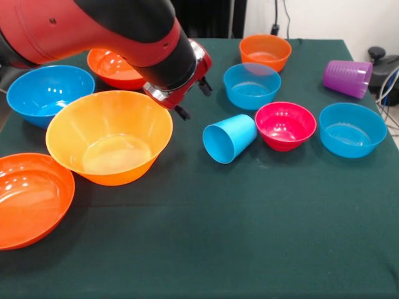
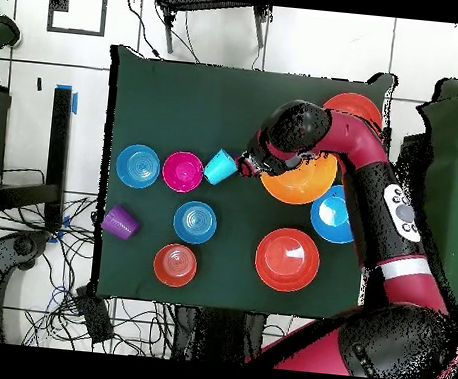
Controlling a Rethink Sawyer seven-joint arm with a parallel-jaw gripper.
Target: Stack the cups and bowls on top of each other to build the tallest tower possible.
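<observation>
My gripper (image 1: 193, 100) is open and empty. It hangs by the far right rim of the large yellow-orange bowl (image 1: 109, 137), left of the light blue cup (image 1: 229, 138), which lies on its side. In the overhead view the gripper (image 2: 245, 164) is just beside the blue cup (image 2: 220, 167). The magenta-pink bowl (image 1: 285, 126) touches the cup's far side. The purple cup (image 1: 347, 78) lies on its side at the far right. No tower shows: every cup and bowl sits singly on the green cloth.
A large blue bowl (image 1: 50, 93) and two large red-orange bowls (image 1: 115, 67) (image 1: 31, 199) crowd the left side under my arm. Small blue bowls (image 1: 252, 85) (image 1: 352, 129) and a small orange bowl (image 1: 265, 52) stand on the right. Cables lie off the table's right edge.
</observation>
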